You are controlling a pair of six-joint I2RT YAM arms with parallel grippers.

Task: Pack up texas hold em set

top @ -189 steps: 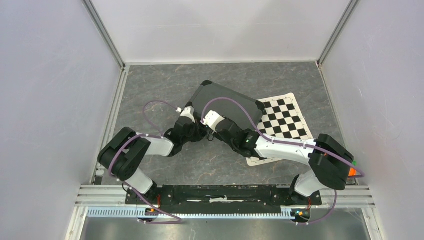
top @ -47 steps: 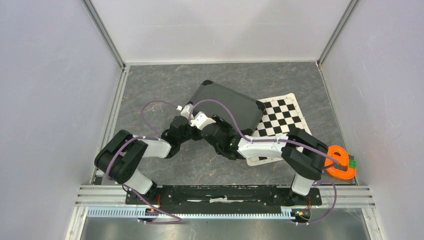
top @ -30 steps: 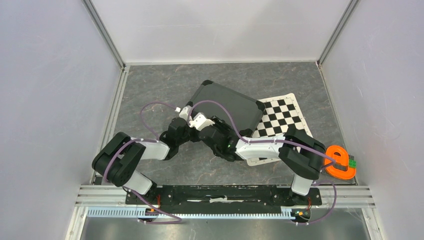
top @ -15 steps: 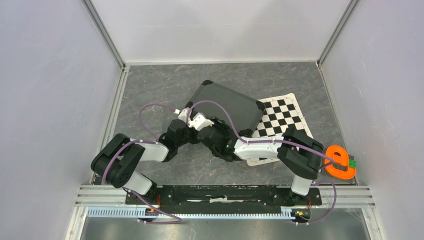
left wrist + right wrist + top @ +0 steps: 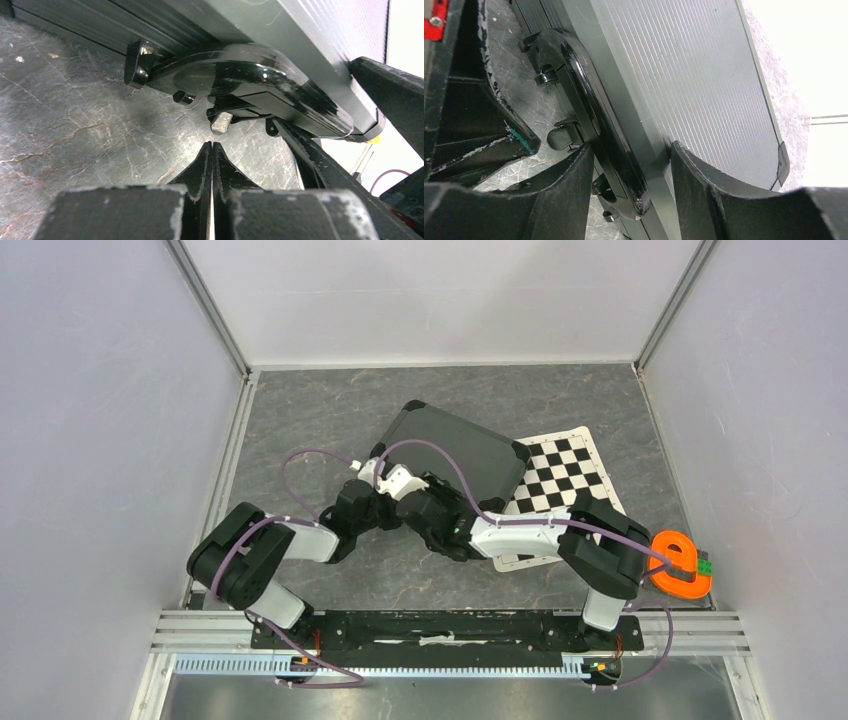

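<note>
The black case (image 5: 462,452) lies closed and flat on the table, tilted, with its handle side toward the arms. In the right wrist view my right gripper (image 5: 631,147) straddles that edge. One finger presses the glossy handle (image 5: 583,97) from below, and the other rests on the ribbed lid (image 5: 689,65). My left gripper (image 5: 212,145) is shut with nothing in it, low on the table just short of the handle (image 5: 240,82) and a latch. From above, both grippers meet at the case's near-left edge, the left gripper (image 5: 380,502) beside the right gripper (image 5: 412,502). Chips, cards and dice are out of view.
A black-and-white checkered mat (image 5: 568,478) lies partly under the case's right end. An orange ring-shaped object (image 5: 680,565) sits at the right wall near the right arm's elbow. Grey walls and metal rails close in the table on three sides.
In the last second the left arm shifted slightly; the right gripper stays on the case edge. Since the oldest frame the right elbow has swung inward, uncovering the orange ring.
</note>
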